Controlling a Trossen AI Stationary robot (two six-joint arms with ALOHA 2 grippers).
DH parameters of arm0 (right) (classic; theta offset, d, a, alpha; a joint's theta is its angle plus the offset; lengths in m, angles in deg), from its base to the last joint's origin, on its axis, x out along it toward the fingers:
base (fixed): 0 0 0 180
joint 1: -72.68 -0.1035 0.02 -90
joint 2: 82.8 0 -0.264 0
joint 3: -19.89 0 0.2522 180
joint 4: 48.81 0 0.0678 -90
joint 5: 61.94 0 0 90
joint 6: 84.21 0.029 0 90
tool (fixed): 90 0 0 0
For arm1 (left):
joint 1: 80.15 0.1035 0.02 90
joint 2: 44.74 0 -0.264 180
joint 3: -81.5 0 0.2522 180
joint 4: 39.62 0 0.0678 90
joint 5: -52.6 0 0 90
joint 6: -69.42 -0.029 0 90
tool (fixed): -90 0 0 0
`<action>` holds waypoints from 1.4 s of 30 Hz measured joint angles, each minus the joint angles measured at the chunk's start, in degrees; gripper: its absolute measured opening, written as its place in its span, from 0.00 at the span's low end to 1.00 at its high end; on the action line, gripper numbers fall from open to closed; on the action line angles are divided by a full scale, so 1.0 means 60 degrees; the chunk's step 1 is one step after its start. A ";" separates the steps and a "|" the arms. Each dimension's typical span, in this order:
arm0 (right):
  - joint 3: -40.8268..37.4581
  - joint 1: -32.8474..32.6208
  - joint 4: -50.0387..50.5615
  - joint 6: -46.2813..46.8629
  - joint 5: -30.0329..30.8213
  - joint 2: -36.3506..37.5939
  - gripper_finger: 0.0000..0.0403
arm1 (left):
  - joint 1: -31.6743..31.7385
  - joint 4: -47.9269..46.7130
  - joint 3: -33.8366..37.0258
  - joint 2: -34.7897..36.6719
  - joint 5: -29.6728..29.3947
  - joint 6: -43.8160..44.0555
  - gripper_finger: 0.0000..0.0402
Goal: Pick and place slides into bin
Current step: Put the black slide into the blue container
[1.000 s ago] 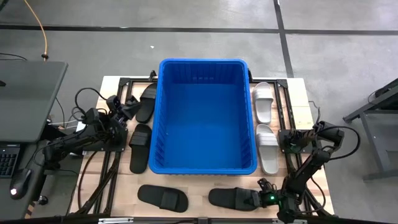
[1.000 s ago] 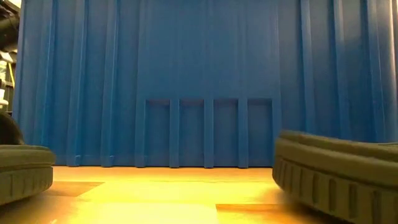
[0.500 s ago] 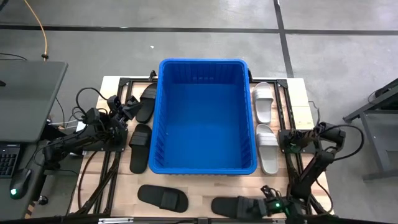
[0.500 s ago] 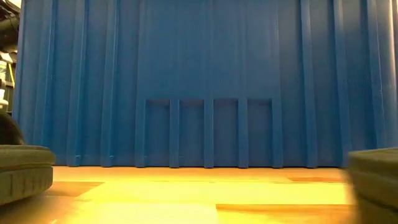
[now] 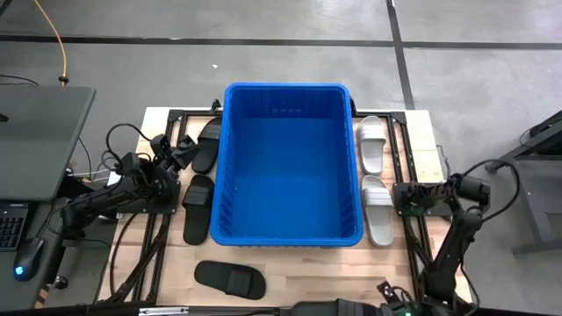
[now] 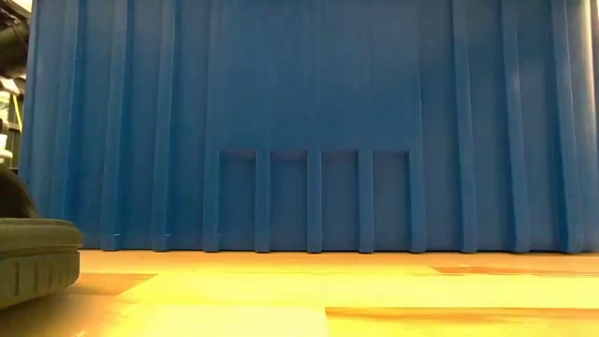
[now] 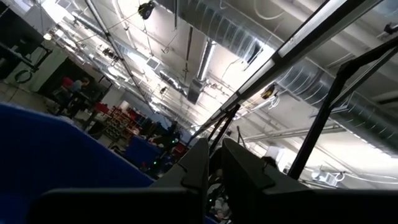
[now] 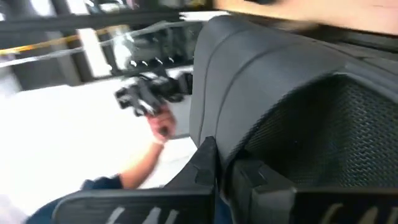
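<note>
The blue bin (image 5: 288, 162) stands mid-table; its wall fills the low view (image 6: 309, 122). My right gripper (image 5: 387, 310) (image 8: 222, 167) is at the table's near edge, shut on a black slide (image 5: 329, 309) that the picture's edge cuts off. My left gripper (image 5: 180, 151) (image 7: 212, 167) is shut and empty at the bin's far-left corner, beside a black slide (image 5: 207, 145). Two more black slides (image 5: 198, 209) (image 5: 230, 278) and two white slides (image 5: 372, 143) (image 5: 378, 209) lie flat on the table. My right gripper pinches the edge of the black slide's wide strap (image 8: 214, 134) between its two fingers. The strap arches over the slide's textured footbed (image 8: 311, 130). The slide is lifted clear of the table.
Black frame rails (image 5: 158, 237) run along both sides of the table. A monitor and keyboard (image 5: 35, 132) sit off the table's left. A person's hand (image 8: 158, 127) shows beyond the table in the right wrist view. A black slide's sole (image 6: 33, 262) shows at the low view's left.
My right gripper has gone toward the table's near edge with the black slide, which has moved with it from the near-right of the table to the edge and has left the low view. My left arm has kept still.
</note>
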 joint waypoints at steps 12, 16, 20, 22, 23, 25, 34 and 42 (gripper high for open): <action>0.1277 0.1350 0.0483 -0.6451 0.0850 0.2047 0.00 | -0.0001 -0.0208 0.0000 -0.0003 -0.0046 -0.0018 0.09; 0.1282 0.2110 0.1907 -0.7471 0.0004 0.3280 0.00 | -0.0003 -0.0202 0.0000 -0.0003 0.0117 -0.0018 0.09; 0.1282 0.3171 0.3506 -0.7966 -0.1463 0.4391 0.00 | -0.0003 -0.0188 0.0000 -0.0003 0.0207 0.0042 0.09; 0.1282 0.3832 0.4085 -0.8265 -0.2072 0.4879 0.00 | -0.0003 -0.0166 0.0000 -0.0003 0.0211 0.0177 0.09; 0.1282 0.4179 0.4317 -0.8456 -0.2399 0.5080 0.00 | -0.0003 -0.0138 0.0000 -0.0003 0.0211 0.0212 0.09; 0.1282 0.4923 0.4687 -0.8909 -0.3086 0.5427 0.00 | -0.0003 -0.0007 0.0000 -0.0003 0.0211 0.0255 0.09; 0.1279 0.8051 0.5160 -0.9814 -0.5317 0.5950 0.00 | -0.0003 0.0538 0.0000 0.0001 0.0189 0.0255 0.09; 0.1279 1.0046 0.5150 -0.9928 -0.7402 0.5934 0.00 | -0.0003 0.0690 0.0000 0.0001 0.0181 0.0368 0.09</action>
